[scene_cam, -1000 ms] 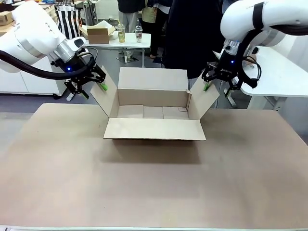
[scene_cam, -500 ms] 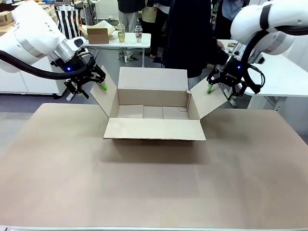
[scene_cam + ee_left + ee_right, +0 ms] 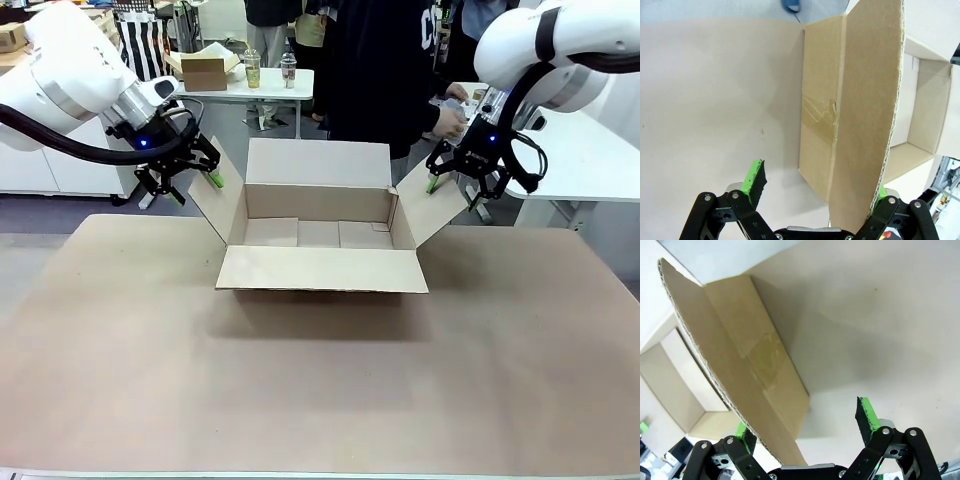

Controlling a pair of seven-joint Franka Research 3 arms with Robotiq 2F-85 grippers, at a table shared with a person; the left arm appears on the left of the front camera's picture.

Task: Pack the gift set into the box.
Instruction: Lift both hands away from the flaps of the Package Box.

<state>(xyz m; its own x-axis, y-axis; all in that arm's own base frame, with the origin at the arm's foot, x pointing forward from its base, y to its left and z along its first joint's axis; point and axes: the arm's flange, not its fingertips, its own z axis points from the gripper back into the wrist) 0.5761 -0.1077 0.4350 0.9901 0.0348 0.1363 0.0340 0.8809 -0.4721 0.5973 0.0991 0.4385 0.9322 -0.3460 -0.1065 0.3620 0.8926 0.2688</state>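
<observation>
Left gripper (image 3: 817, 183) has its jaws spread wide and straddles the edge of the left side flap (image 3: 865, 100). One green pad (image 3: 754, 179) is clear of the cardboard, the other is mostly hidden behind the flap, so contact there is unclear. Right gripper (image 3: 805, 424) is likewise spread wide over the right side flap (image 3: 740, 370), with the flap edge just beside one pad and the other pad well clear. Both grasp nothing. The box (image 3: 318, 203) sits on the table (image 3: 320, 400) at centre, toward 12 o'clock, long axis running 9 to 3, mouth facing up. It is brown corrugated and bare inside. Side flaps splay out toward 10 and 2, the far flap stands upright, the near flap is folded down toward 6. Clear tape patch (image 3: 817, 112) on the left side wall's outer face. The wrist views cut off the box's far parts at their edges. At 1 o'clock past the box, a person's hand (image 3: 458, 122) holds a pale flat item (image 3: 446, 106), partly behind the right arm and too small to make out.
</observation>
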